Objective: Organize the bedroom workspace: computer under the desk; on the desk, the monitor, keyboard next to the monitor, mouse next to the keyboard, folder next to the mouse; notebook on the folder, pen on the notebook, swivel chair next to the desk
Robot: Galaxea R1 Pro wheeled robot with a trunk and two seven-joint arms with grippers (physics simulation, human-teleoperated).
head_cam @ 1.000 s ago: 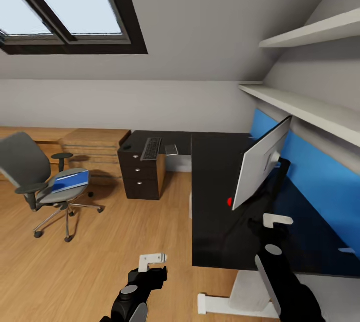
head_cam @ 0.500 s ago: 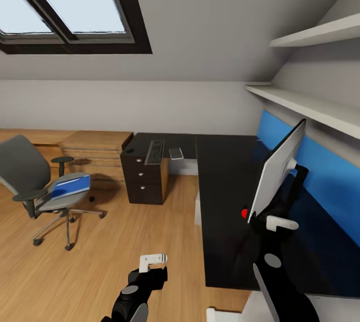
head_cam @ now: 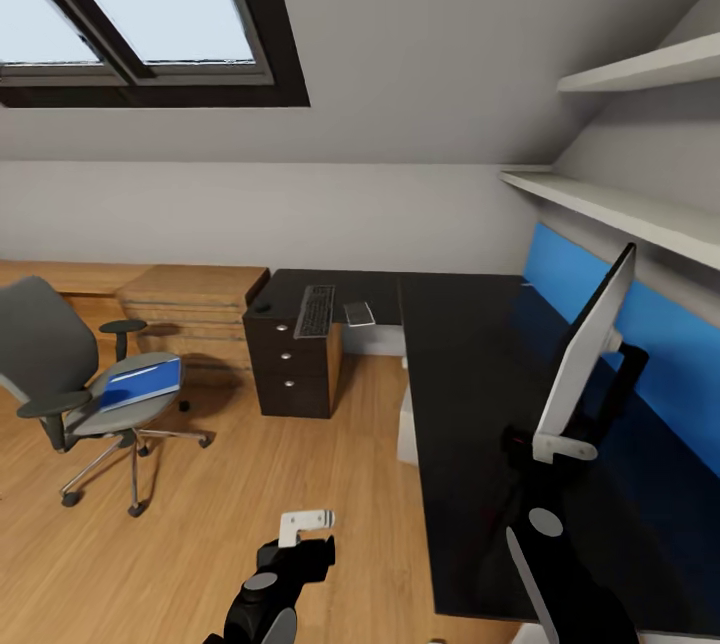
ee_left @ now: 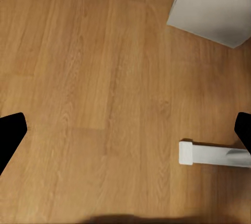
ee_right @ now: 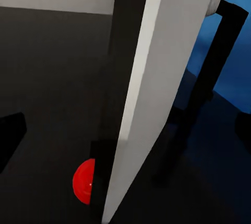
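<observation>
The black L-shaped desk [head_cam: 470,364] runs along the blue back panel. On it the monitor [head_cam: 590,349] stands tilted, edge-on in the right wrist view [ee_right: 151,78]. My right gripper [head_cam: 558,445] is open at its lower edge [ee_right: 125,125]. Keyboard [head_cam: 315,310], a flat grey notebook [head_cam: 357,312] and a dark mouse [head_cam: 262,305] lie on the desk's far wing. The pen is too small to make out. The blue folder [head_cam: 140,382] lies on the grey swivel chair [head_cam: 60,364]. The white computer [head_cam: 407,424] sits under the desk [ee_left: 214,4]. My left gripper [head_cam: 305,524] hangs open over the floor [ee_left: 125,130].
A light wood dresser [head_cam: 195,309] stands against the far wall left of the desk. Two white shelves [head_cam: 620,209] hang above the blue panel. A red marker [ee_right: 83,181] shows by the monitor. The desk's white foot [ee_left: 214,155] lies on the wood floor.
The whole view has shifted, so the camera moved: desk and monitor slid right in the picture. The monitor's lower edge now lies at my right gripper, and the red marker no longer shows in the head view.
</observation>
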